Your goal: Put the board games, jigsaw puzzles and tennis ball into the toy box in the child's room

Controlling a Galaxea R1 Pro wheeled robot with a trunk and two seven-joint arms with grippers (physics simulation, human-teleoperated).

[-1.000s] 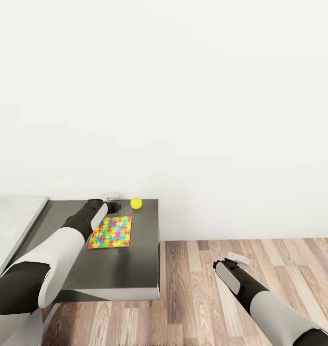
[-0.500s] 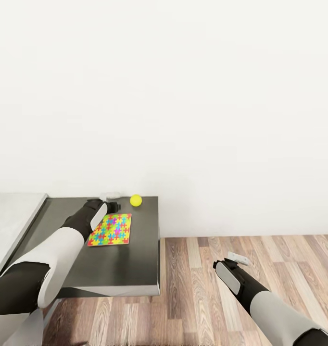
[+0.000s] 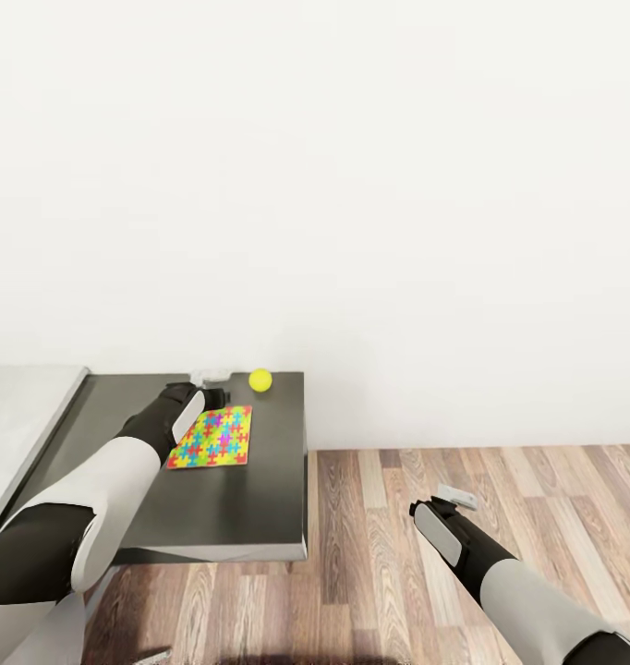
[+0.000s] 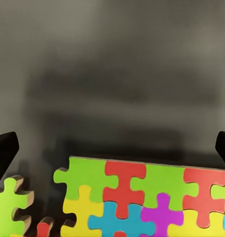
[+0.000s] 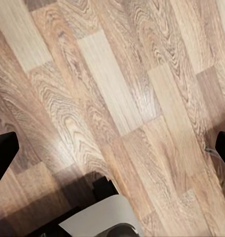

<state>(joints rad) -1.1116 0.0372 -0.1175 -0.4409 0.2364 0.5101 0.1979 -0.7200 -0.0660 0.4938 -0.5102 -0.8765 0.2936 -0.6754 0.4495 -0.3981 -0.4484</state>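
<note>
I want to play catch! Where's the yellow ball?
In the head view, the tennis ball sits at the back of the dark table section near the wall, just beyond the jigsaw puzzle and the left gripper.

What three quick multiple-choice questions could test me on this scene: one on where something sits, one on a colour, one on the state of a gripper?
1. Where is the tennis ball?
A. On the wood floor
B. On the dark table section, near its back edge by the wall
C. On top of the jigsaw puzzle

2. What colour is the ball?
A. Yellow
B. Red
C. Blue

3. How is the left gripper?
A. Shut on the ball
B. Shut on the puzzle
C. Open, holding nothing

Answers:
1. B: the head view shows it on the dark top, beyond the puzzle and apart from it.
2. A: it shows bright yellow.
3. C: in the left wrist view the fingertips stand far apart at the picture's edges, with the puzzle lying flat between them.
</note>
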